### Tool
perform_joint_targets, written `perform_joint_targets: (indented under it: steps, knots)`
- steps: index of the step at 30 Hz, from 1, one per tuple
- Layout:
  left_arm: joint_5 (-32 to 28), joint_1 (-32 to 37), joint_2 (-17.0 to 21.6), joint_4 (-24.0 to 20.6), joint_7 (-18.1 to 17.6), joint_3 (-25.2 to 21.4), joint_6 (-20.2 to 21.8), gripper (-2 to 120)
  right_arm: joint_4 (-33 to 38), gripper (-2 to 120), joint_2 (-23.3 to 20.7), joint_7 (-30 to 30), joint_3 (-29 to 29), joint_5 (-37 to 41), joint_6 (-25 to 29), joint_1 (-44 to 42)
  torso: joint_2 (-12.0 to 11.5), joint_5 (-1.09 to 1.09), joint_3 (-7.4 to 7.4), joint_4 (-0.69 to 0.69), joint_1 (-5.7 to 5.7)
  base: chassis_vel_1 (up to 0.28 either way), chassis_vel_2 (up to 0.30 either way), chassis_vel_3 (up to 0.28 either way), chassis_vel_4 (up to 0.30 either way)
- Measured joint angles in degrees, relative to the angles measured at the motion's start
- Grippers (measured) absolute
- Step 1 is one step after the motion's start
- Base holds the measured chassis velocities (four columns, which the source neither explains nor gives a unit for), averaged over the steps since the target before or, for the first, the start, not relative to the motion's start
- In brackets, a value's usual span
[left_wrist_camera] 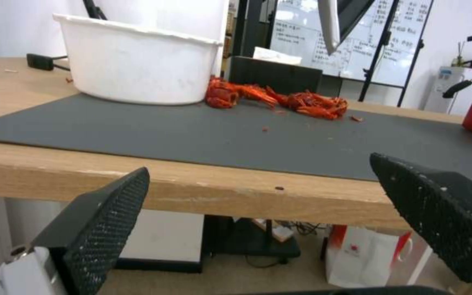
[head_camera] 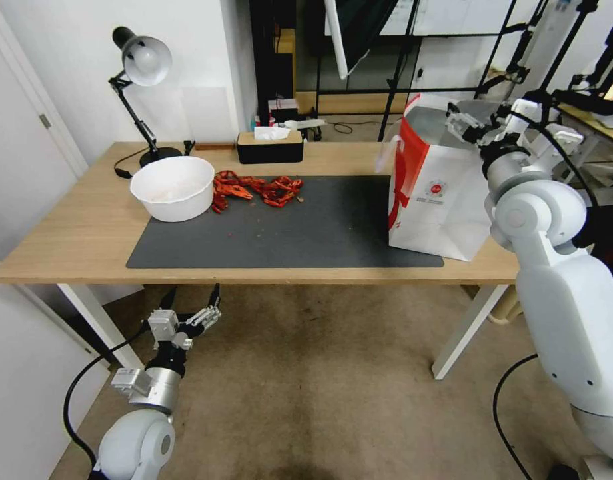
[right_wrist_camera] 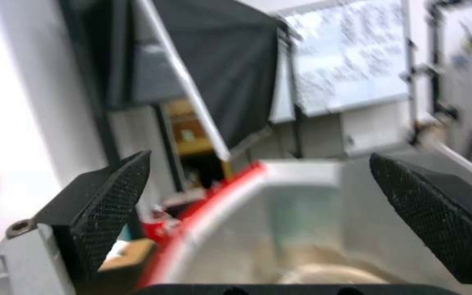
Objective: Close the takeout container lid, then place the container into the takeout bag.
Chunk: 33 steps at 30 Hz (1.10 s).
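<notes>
Takeout bag (head_camera: 446,200) stands open; right gripper (head_camera: 461,124) hovers over its mouth, jaws wide apart, holding nothing.

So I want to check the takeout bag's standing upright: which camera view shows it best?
The head view: the takeout bag stands upright at the table's right end, whole, its mouth open. The right wrist view shows its red rim and silvery lining from above; the left wrist view catches a red-and-white sliver at the edge.

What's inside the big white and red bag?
The takeout bag stands open on the table. Its silvery lining shows inside, with the open right gripper above its mouth. A pale round container lies inside, its rim partly in view.
</notes>
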Motion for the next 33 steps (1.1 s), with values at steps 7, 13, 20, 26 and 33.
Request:
perform_joint_targets:
  steps: [7,13,20,26,33]
  knots:
    - [-0.2,-0.2,-0.4,-0.1,0.0,-0.1,-0.1,100,4.8,100,-0.1,-6.1,-2.5,-3.6,5.5,-2.6,0.0,-0.01,0.00,0.01,0.00,0.000,0.000,0.000,0.000]
    - [-0.7,-0.3,-0.5,-0.1,0.2,-0.2,-0.8,100,9.1,100,-0.3,-8.7,-5.1,-5.7,8.7,-7.5,0.0,0.00,0.00,0.00,0.00,0.000,0.000,0.000,0.000]
    - [-1.2,-0.7,-0.6,0.0,0.3,-0.4,-1.5,100,13.4,100,0.6,-10.1,-6.8,-10.9,12.2,-18.0,0.0,0.01,-0.01,0.01,0.00,0.000,0.000,0.000,0.000]
    - [-1.2,-1.4,-0.5,0.4,0.2,0.2,-1.6,100,14.9,100,1.8,-10.9,-6.7,-14.5,15.2,-24.5,0.0,-0.01,-0.01,-0.01,0.00,0.000,0.000,0.000,0.000]
    - [-0.8,-1.4,-0.6,0.7,0.0,0.3,-2.2,100,15.6,100,4.0,-11.0,-6.7,-19.8,18.3,-31.7,0.0,0.00,0.00,0.01,0.00,0.000,0.000,0.000,0.000]
